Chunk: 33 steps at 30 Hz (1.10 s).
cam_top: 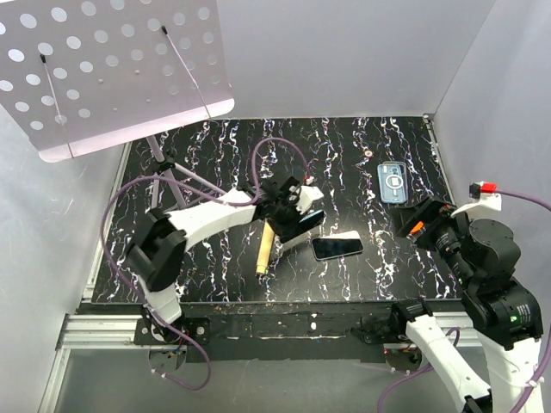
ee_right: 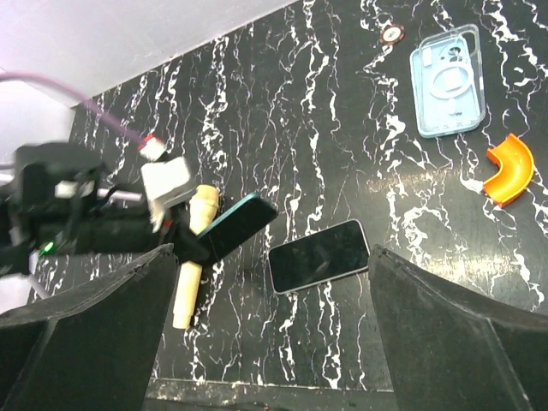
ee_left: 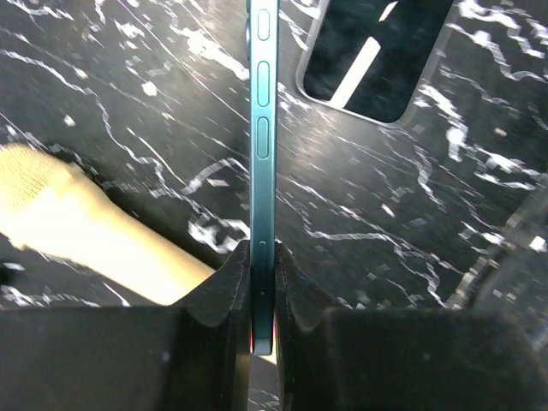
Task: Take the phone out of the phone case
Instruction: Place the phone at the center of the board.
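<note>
Overhead view of a black marbled table point(cam_top: 362, 146) with two robot arms. The left gripper point(cam_top: 297, 219) is clamped tight on the bottom end of a teal phone point(ee_left: 264, 128), held on edge just above the table with its side buttons facing the wrist camera. The right gripper point(cam_top: 413, 219) hangs wide, holding nothing, near the right wall. The clear case point(cam_top: 393, 182) lies flat and apart at the far right and looks empty. A second, black phone point(cam_top: 337, 247) lies face up just right of the teal one.

The phone seems to be out already, so the step in hand is likely setting it down. To do that well, tilt it flat before letting go, so it does not drop on its edge.

A microphone point(cam_top: 265, 249) lies close on the left and the black phone close on the right, leaving a narrow gap. The table's centre, further back, is roomier. An orange curved piece point(ee_right: 507, 169) sits near the case
</note>
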Each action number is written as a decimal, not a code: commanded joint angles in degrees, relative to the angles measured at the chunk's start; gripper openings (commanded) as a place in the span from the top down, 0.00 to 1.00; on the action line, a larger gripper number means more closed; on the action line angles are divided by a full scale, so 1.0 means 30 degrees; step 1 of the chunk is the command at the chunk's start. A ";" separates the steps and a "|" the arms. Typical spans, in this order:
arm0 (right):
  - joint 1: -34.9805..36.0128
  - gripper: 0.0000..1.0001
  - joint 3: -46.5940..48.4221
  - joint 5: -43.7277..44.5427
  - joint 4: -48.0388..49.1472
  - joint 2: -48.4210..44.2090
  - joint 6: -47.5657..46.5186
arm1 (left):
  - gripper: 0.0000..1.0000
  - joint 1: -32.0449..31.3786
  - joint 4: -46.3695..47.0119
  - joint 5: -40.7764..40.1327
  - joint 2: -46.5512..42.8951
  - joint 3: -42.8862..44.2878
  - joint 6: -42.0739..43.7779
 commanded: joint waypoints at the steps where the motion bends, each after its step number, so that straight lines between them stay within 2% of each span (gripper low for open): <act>1: -0.0009 0.02 0.1076 -0.0702 -0.1232 -0.0378 -0.0045 | 1.00 0.0417 -0.2054 -0.1096 0.2841 0.3954 0.2748; 8: -0.0038 0.02 0.1839 -0.0440 -0.2374 -0.0993 -0.0133 | 1.00 0.1178 -0.2671 0.4025 0.6126 0.7942 0.4300; 14: -0.0009 0.02 0.1928 -0.0352 -0.2757 -0.1170 -0.0104 | 1.00 0.2203 -0.5745 0.7368 0.9904 1.2160 0.5473; 20: -0.0009 0.03 0.1694 -0.0791 -0.2494 -0.1083 0.0159 | 1.00 0.2322 -0.6275 1.0152 1.1781 1.3949 0.5534; 27: -0.0009 0.03 0.1168 -0.1407 -0.2142 -0.0994 0.0482 | 1.00 0.2293 -0.7126 1.0947 1.3599 1.5183 0.5036; 33: -0.0009 0.03 0.0463 -0.1934 -0.1673 -0.1082 0.0863 | 1.00 0.2293 -0.5810 1.0479 1.3426 1.4189 0.4128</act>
